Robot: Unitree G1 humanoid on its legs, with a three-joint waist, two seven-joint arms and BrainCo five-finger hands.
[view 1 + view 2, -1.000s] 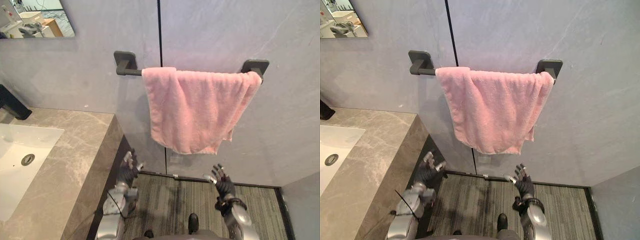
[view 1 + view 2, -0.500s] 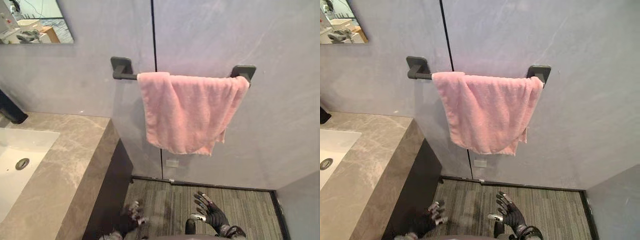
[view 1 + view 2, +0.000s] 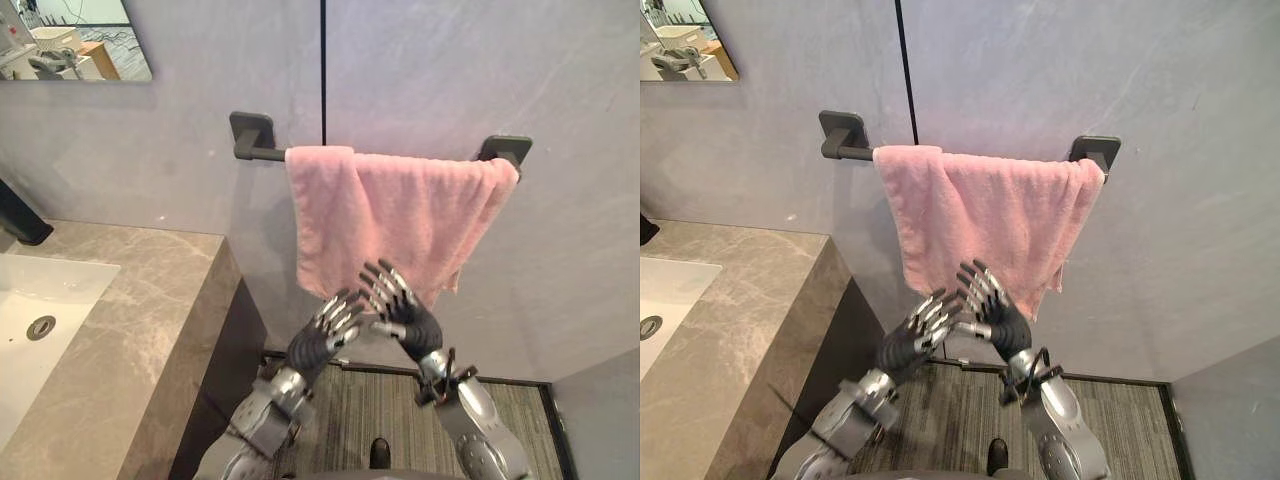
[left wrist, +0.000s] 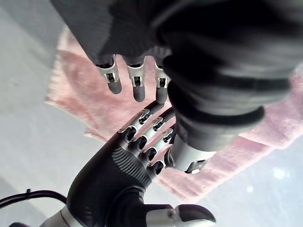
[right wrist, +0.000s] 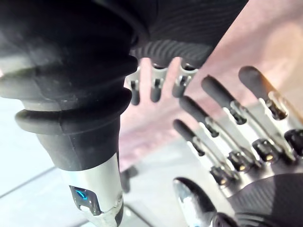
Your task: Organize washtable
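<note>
Unevenly, the pink towel (image 3: 390, 225) drapes bunched over the bar (image 3: 262, 153).

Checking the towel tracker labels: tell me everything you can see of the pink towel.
The pink towel looks like soft terry cloth. It hangs draped over a dark wall bar, crooked and bunched, reaching the right bracket and leaving the bar's left end bare. Its lower edge is uneven. The left hand and right hand are raised open before its lower edge; contact cannot be told.
</note>
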